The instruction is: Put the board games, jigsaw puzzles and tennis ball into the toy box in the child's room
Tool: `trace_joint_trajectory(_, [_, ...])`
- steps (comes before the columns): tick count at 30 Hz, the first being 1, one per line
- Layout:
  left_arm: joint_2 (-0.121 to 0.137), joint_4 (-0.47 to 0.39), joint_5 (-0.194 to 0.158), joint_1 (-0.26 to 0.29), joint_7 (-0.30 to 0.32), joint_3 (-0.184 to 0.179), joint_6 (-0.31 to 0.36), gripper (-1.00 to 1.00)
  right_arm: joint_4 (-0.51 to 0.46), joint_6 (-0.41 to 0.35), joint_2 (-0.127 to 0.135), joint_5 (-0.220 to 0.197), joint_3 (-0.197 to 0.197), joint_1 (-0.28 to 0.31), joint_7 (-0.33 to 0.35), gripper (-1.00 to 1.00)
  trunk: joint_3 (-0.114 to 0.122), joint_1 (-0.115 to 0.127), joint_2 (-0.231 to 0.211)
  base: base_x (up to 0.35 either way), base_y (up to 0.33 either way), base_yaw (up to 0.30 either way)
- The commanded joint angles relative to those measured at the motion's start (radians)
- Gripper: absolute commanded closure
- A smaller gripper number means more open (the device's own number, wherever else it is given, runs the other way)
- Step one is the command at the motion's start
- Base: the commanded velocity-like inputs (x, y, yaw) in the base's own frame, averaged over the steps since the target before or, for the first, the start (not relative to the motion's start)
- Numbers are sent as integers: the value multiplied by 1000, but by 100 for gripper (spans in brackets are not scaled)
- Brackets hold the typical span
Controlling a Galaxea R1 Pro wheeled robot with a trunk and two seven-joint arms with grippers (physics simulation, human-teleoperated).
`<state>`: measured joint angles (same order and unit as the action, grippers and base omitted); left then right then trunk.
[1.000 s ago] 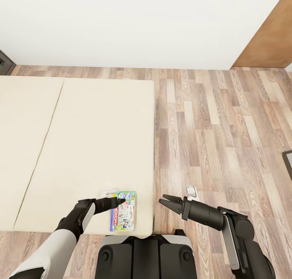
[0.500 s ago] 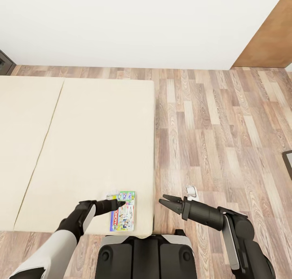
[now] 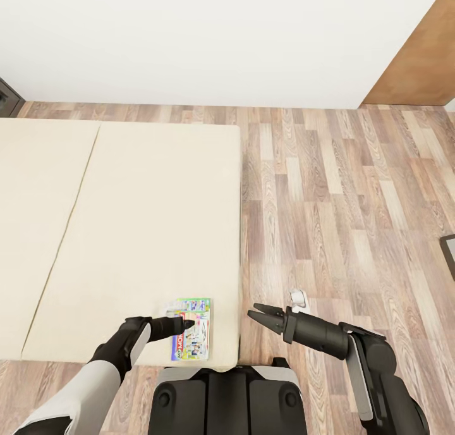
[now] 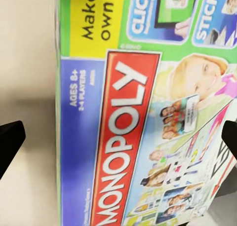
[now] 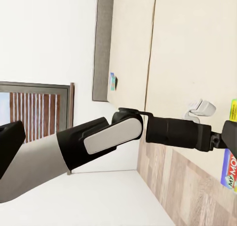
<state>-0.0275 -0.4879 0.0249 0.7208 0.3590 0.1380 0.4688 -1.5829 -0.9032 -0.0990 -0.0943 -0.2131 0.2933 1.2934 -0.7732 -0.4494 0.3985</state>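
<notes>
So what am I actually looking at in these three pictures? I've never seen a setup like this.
It is a simulated two-armed robot on wheels. The big picture comes from a camera on its head, looking down over both arms; the other two come from cameras near each arm's tool.

In the head view, the beige bed lies ahead, with wood-plank floor beside it. A Monopoly box lies flat near the bed's near corner. The left tool is over that box, fingers spread; its wrist view shows the box close up between the two dark fingertips, which are not closed on it. The right tool is open over the floor, holding nothing. Its wrist view looks across at the left arm and the bed.
</notes>
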Motion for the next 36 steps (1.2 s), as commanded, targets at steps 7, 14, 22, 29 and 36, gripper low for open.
trace_joint_trajectory(7, [-2,-1,3,0,4,8,8,-100,0,-6,-1,-1,-2,0,3,-100,-1,-1,2,0,-161,0])
trace_joint_trajectory(14, [-3,-1,3,0,4,8,7,-100,0,-6,-1,-1,-2,1,3,-100,-1,-1,2,-5,-91,0])
trace_joint_trajectory(22, [-3,-1,3,0,4,9,7,-100,0,-6,-1,-1,-2,1,3,-100,-1,-1,2,-48,-200,0])
trace_joint_trajectory(29, [-3,-1,3,0,3,9,7,-100,0,-6,-1,-2,-2,1,3,-100,-1,-1,2,-3,-122,0])
trace_joint_trajectory(36, [-3,-1,3,0,4,9,7,-100,0,-6,-1,-2,-2,1,3,-100,-1,-1,2,0,-213,0])
